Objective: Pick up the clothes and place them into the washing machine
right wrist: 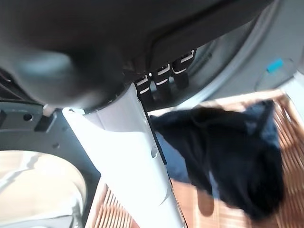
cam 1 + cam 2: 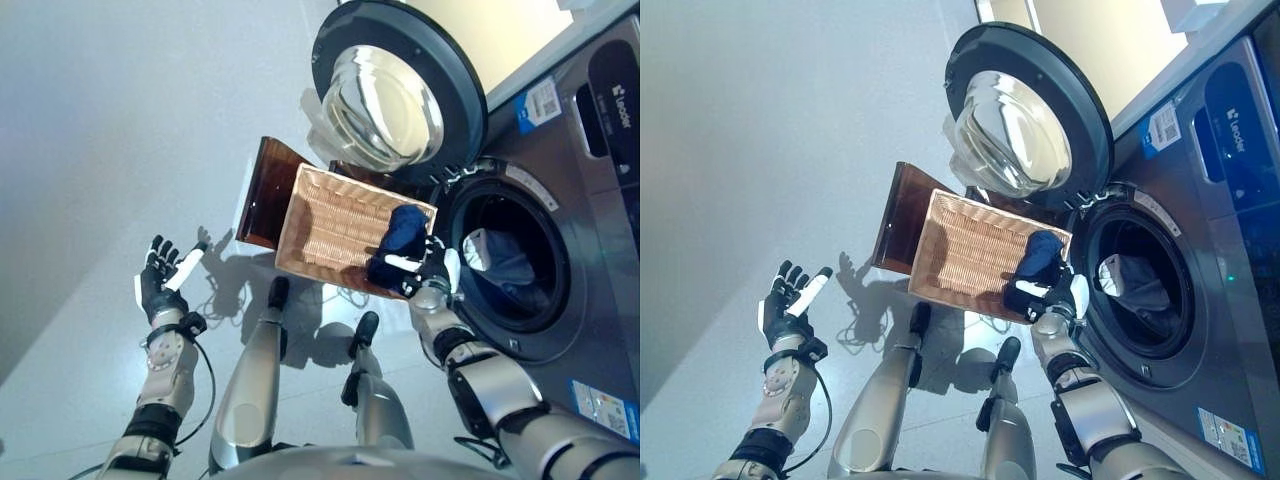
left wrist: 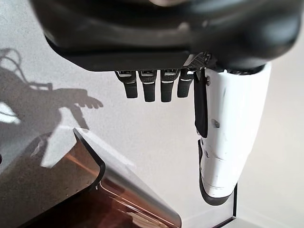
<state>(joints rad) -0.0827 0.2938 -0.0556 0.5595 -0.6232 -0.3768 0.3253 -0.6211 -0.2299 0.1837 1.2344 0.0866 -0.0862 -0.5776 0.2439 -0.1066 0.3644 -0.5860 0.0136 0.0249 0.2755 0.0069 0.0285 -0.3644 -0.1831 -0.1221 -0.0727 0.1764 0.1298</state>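
Clothes show as two pieces: one dark navy garment bunched at the near corner of the wicker basket, and one pale garment already lying inside the drum of the washing machine. The navy piece is crumpled and soft, hanging in loose folds in the right wrist view. The right hand is at that garment with its fingers open at the cloth and the white-covered thumb alongside. One basket, rectangular and light woven, sits just beside the round opening; the hand is at the basket's rim on the drum side. One brown translucent stand under the basket shows past its left and far sides. The machine's round door stands swung open above the basket. The left hand is well apart over bare floor, fingers spread and holding nothing.
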